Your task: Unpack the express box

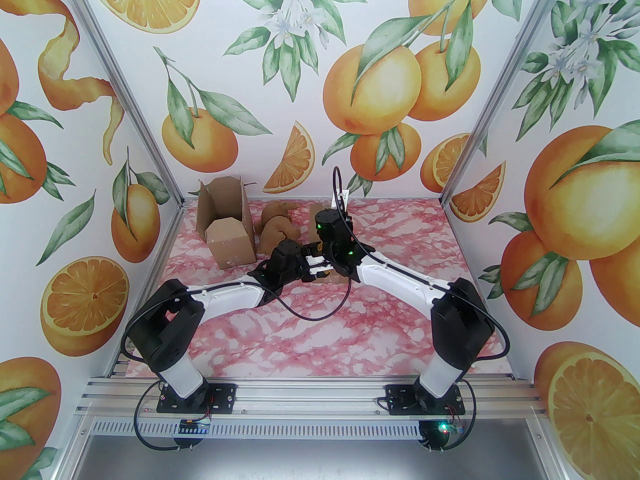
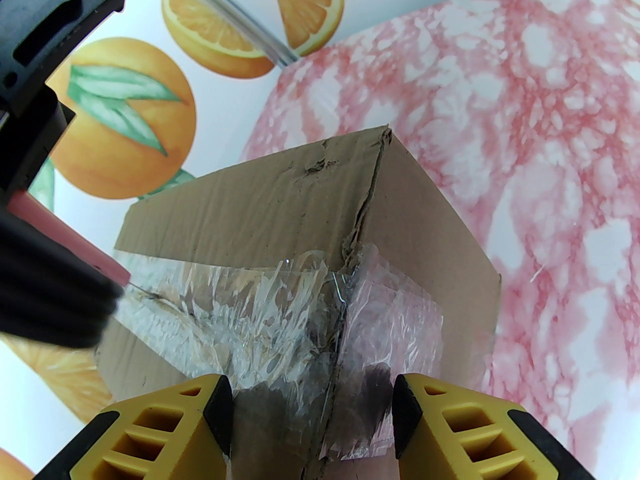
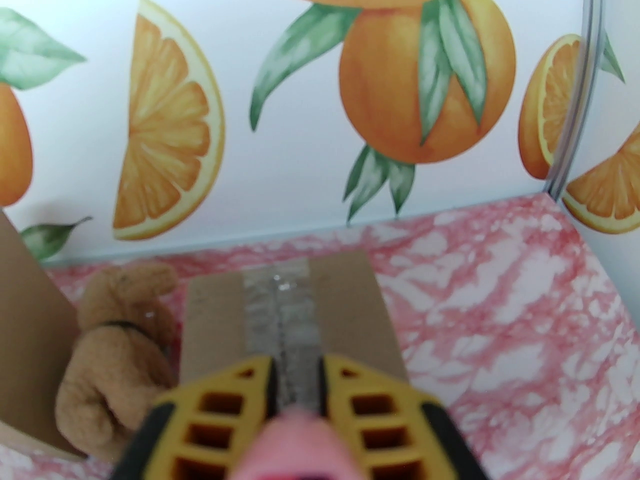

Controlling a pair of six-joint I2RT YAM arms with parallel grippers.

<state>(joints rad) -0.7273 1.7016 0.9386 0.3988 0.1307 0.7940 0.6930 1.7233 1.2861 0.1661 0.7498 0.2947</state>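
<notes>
Brown cardboard shows first on the left: an open box [image 1: 225, 228] stands at the back left of the pink, marble-look surface [image 1: 350, 328], with its flaps up. Just to its right lies a soft tan plush toy [image 1: 276, 225], close to the open box. Next comes the left claw [image 2: 312, 383]. Its yellow fingers [image 2: 215, 418] sit one on each side of the near end of a small sealed box [image 2: 280, 228], clamped on it. This sealed box is near the middle of the surface, just right of the toy, and both arms reach in over it. Shiny clear tape [image 2: 280, 308] runs over its top seam and down its end, and the tape looks crinkled. One edge of the box is rough and torn. The right claw [image 3: 299, 363] comes in from the right and sits over the taped seam. Its fingers are squeezed together on a pink cutter [image 3: 295, 443]. From the left wrist camera, the cutter's thin metal tip touches the tape near the left edge of the box top.
</notes>
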